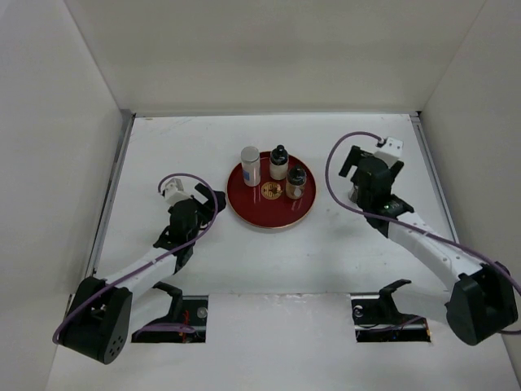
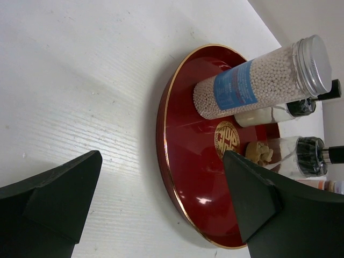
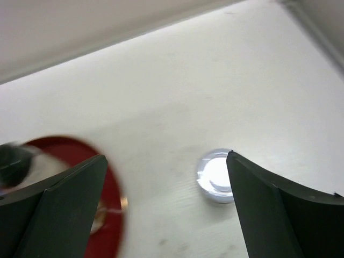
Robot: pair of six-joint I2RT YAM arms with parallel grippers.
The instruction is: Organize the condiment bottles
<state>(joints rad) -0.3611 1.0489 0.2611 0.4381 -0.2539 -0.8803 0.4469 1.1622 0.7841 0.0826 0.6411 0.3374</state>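
Three condiment bottles stand on the round red tray: a pale bead-filled cylinder with a silver cap and two dark-necked, black-capped bottles. The left wrist view shows the cylinder, both black-capped bottles and the tray. My left gripper is open, level with the tray's left rim and holding nothing. My right gripper is open above the table right of the tray. A white-capped bottle stands below it, by the right finger, not gripped.
White walls enclose the table on the left, back and right. A gold emblem marks the tray's middle. Purple cables loop off both wrists. Two dark openings lie at the near edge by the arm bases.
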